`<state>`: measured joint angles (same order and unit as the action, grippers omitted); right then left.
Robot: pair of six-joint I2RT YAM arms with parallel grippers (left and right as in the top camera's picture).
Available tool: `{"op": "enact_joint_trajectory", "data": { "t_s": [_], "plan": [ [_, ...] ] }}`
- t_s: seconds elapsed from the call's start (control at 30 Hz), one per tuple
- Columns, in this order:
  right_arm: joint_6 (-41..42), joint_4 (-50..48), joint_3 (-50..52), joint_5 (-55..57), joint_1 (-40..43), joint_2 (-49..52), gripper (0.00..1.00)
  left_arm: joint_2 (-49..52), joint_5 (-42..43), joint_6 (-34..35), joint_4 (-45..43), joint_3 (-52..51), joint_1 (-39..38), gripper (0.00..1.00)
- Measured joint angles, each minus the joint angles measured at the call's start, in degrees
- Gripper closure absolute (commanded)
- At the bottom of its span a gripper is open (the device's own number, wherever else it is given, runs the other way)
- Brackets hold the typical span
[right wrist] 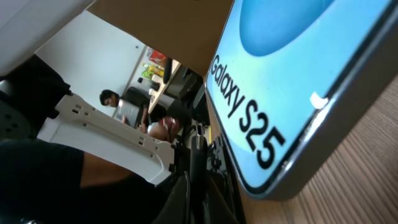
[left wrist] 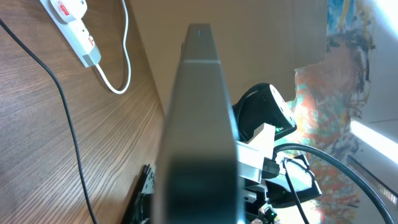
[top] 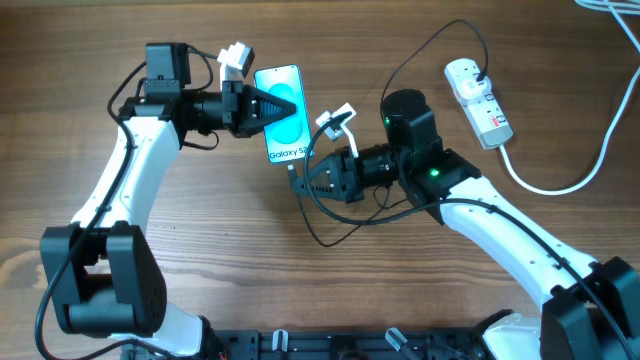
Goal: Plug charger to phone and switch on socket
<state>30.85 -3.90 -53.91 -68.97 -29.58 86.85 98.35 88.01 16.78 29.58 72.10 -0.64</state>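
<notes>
The phone (top: pixel 284 128), cyan screen up with "Galaxy" on its near end, is held up above the table's middle. My left gripper (top: pixel 283 107) reaches in from the left and is shut on it, one black finger lying across the screen. The left wrist view shows the phone (left wrist: pixel 199 124) edge-on as a grey slab. My right gripper (top: pixel 301 178) is shut on the charger (right wrist: pixel 199 180), just below the phone's near end (right wrist: pixel 292 81). The plug tip is in view, close to the phone but not yet in it. The charger's black cable (top: pixel 345 235) loops back to the socket (top: pixel 478 100) at the far right.
The socket's thick white cord (top: pixel 585 165) curves off toward the right edge. In the left wrist view the socket (left wrist: pixel 71 18), its white cord (left wrist: pixel 118 68) and the black cable (left wrist: pixel 62 112) lie on the wood. The right arm (top: pixel 500 225) crosses the near right.
</notes>
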Motion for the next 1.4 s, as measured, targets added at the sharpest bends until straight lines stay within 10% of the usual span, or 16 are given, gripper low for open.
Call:
{"op": "enact_joint_trajectory", "data": {
  "t_s": [1.4],
  "plan": [
    [7.8, -1.3, 0.0, 3.3, 0.0, 0.0, 0.96, 0.0, 0.0, 3.3, -2.0, 0.0, 0.1, 0.96]
  ]
}}
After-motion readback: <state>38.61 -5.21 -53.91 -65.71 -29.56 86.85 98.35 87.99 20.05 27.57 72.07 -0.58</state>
